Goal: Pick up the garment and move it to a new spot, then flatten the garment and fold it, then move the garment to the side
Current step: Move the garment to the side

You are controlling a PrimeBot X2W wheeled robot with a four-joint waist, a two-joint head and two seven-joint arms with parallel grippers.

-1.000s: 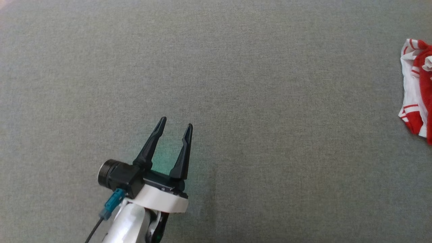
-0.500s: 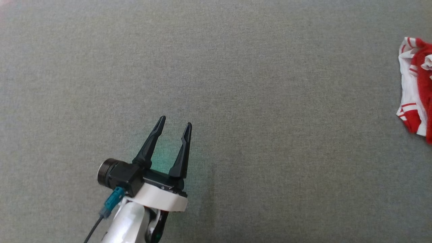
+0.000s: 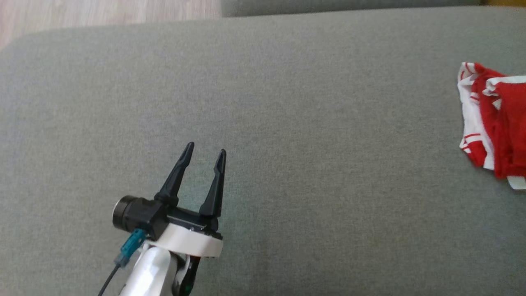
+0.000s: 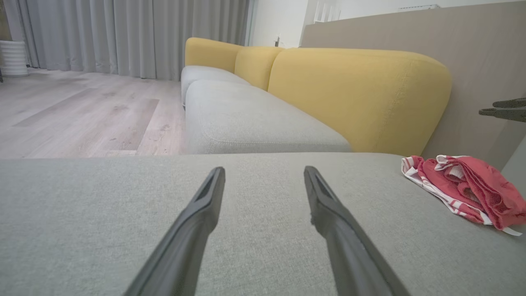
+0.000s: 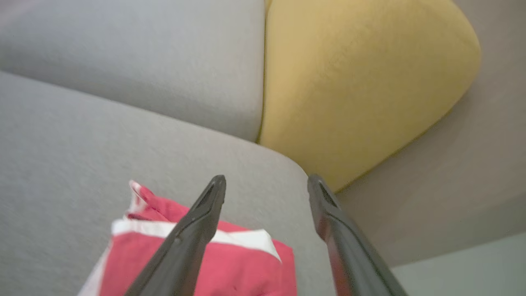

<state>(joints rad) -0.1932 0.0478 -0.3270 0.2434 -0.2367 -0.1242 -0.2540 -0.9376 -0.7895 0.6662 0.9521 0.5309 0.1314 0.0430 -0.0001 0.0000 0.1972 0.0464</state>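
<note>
The garment point(image 3: 497, 127) is a loosely folded red cloth with white striped edges, lying at the right end of the grey sofa seat point(image 3: 287, 123). My left gripper point(image 3: 205, 149) hovers open over bare cushion far to the garment's left, holding nothing. In the left wrist view its fingers point(image 4: 264, 170) point across the seat, with the garment point(image 4: 468, 191) off to the right. My right gripper point(image 5: 267, 179) stands open just above the garment point(image 5: 230, 263), jaws apart and empty. The other arm's dark fingers point(image 4: 507, 113) show above the garment.
A yellow backrest cushion point(image 4: 357, 94) rises behind the seat's right end. Beyond a seam lies another grey seat cushion point(image 4: 246, 119). Wooden floor point(image 4: 82, 111) and grey curtains point(image 4: 123, 37) lie past the seat's far edge. A beige wall panel point(image 5: 452, 176) runs beside the sofa.
The head camera has shifted, so the seat's far edge, floor and more of the garment now show. My right gripper has gone from shut to open. The left gripper has stayed put.
</note>
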